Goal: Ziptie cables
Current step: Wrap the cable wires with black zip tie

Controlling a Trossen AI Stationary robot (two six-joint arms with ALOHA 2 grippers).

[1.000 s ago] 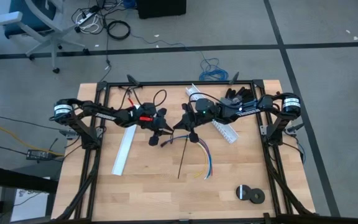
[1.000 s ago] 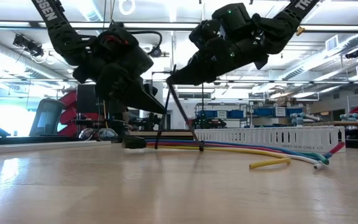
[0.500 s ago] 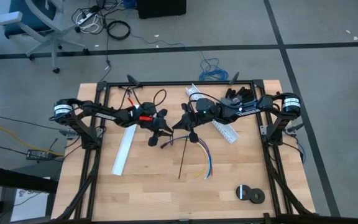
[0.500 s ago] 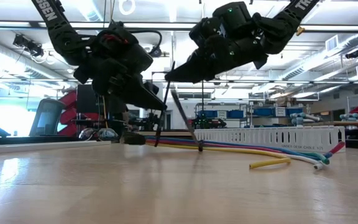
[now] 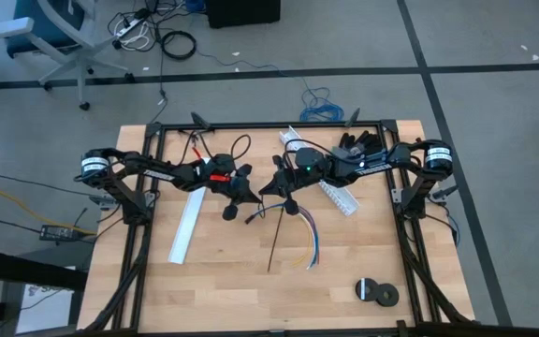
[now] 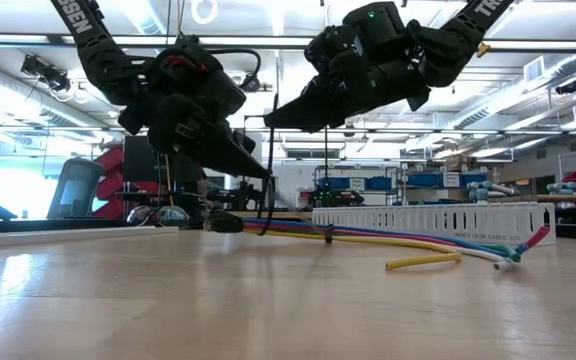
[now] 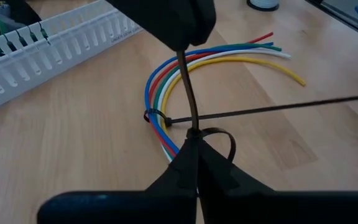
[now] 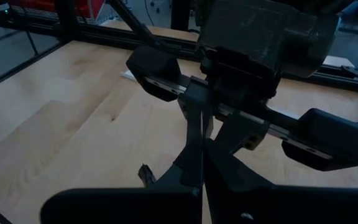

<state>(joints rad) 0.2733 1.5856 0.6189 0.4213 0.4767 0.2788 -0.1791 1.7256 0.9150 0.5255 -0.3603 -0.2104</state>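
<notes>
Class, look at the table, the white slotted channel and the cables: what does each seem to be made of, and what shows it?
Table: looks like wood with a smooth, slightly glossy finish; pale grain lines show.
Channel: probably moulded plastic, matte white; thin, even slotted fingers.
Cables: likely wire in smooth coloured plastic insulation; they curve freely and carry a slight sheen.

White capital lettering on dark robot arm links, low view: left arm link point(image 6: 80, 30) shows partial letters, apparently "SEN"; right arm link point(image 6: 483, 12) shows partial "TR". Rest of both words cut off by frame edge. Small dark print along white slotted plastic channel point(image 6: 438, 218): partly readable, "UNDER DESK CABLE". No other readable text.
</notes>
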